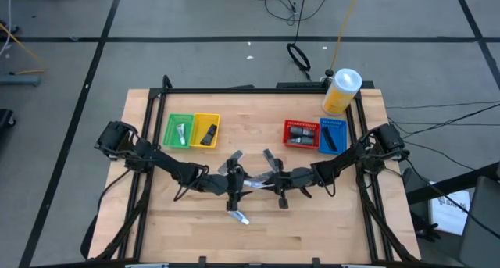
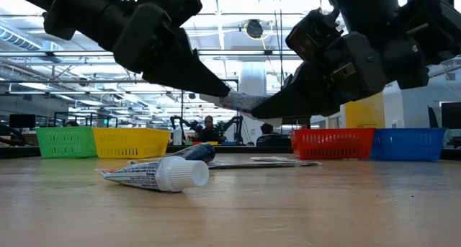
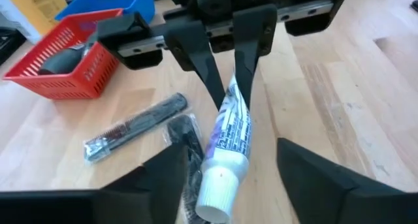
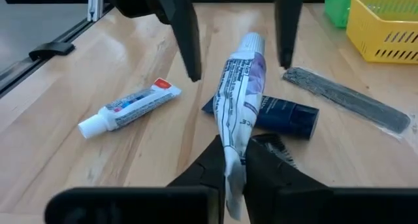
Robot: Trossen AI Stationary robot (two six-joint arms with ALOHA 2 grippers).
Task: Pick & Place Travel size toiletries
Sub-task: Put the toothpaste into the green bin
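Observation:
A white tube with purple print (image 4: 240, 87) hangs in the air between my two grippers over the table's middle. My right gripper (image 4: 232, 160) is shut on it. My left gripper (image 3: 227, 160) faces it, open, with one finger on each side of the tube's white cap (image 3: 215, 196) and a gap showing on both sides. On the table below lie a white tube with red-blue marks (image 4: 127, 106), a dark blue tube (image 4: 281, 116) and a flat dark sachet (image 4: 346, 96). In the high view the held tube (image 1: 258, 184) spans the two grippers. My right gripper pinches the white tube's flat crimped end (image 4: 230, 142) between its two fingers. The fingers come from the table's right and lie along the tube. The tube is lifted clear of the table, and its capped end (image 4: 251, 42) points at the left gripper.
Green (image 1: 180, 130) and yellow (image 1: 205, 130) baskets stand far left, red (image 1: 300, 133) and blue (image 1: 332, 135) baskets far right, all holding small items. A big yellow jar (image 1: 341, 91) stands at the far right corner. Bare wood lies toward the near edge.

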